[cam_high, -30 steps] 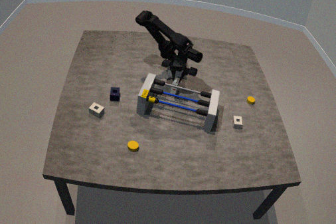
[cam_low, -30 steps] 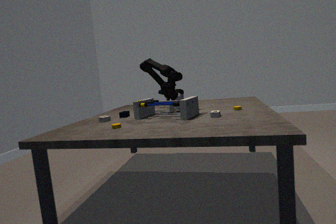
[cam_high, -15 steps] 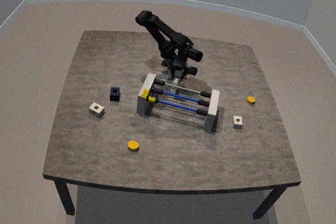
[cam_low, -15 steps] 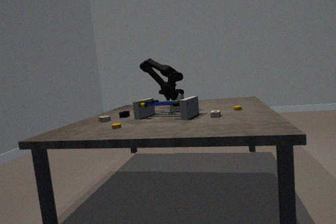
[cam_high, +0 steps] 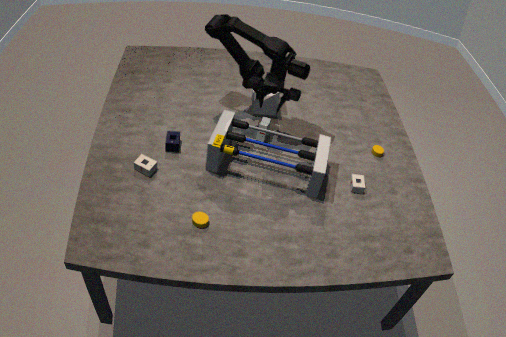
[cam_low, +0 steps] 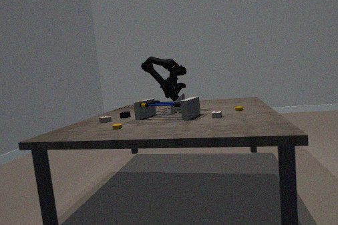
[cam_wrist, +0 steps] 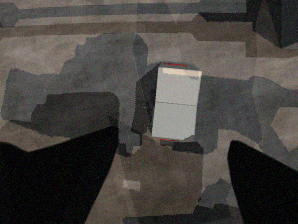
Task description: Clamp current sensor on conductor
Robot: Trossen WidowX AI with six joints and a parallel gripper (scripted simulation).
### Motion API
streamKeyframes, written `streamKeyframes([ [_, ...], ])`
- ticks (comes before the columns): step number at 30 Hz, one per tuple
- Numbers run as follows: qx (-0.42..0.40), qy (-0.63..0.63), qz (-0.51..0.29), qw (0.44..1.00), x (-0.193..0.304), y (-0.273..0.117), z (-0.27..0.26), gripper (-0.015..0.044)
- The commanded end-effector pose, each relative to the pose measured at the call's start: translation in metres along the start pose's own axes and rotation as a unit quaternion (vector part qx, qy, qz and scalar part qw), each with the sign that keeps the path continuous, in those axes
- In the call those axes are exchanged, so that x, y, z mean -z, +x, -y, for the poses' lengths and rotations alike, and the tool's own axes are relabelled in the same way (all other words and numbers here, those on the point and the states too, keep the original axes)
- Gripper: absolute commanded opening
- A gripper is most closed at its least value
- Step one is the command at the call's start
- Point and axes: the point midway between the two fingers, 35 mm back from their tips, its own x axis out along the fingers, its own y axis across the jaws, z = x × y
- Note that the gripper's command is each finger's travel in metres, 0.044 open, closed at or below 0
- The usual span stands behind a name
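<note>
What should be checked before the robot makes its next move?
1. Fingers apart: ok.
2. Nothing gripped: ok.
3. Sensor visible to the wrist camera: ok, its pale top shows.
4. Conductor marked LOAD identified: cannot tell, the lettering on the yellow label is too small to read.
5. Arrow pointing toward the LOAD marker: cannot tell, no arrow can be made out.
6. Sensor latched shut: cannot tell, the latch is not distinguishable.
</note>
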Motion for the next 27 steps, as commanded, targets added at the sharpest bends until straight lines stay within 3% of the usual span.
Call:
streamKeyframes([
  [1,0.0,-0.003,-0.004,1.0,0.0,-0.009,0.001,0.0308],
  [9,-0.015,-0.318,-0.056,0.946,-0.011,-0.008,0.0,0.032],
  [18,-0.079,-0.651,-0.092,0.749,-0.027,-0.005,0.001,0.032],
  [21,-0.093,-0.697,-0.093,0.705,-0.03,-0.004,0.002,0.032],
  [27,-0.093,-0.697,-0.092,0.705,-0.03,-0.001,0.001,0.032],
])
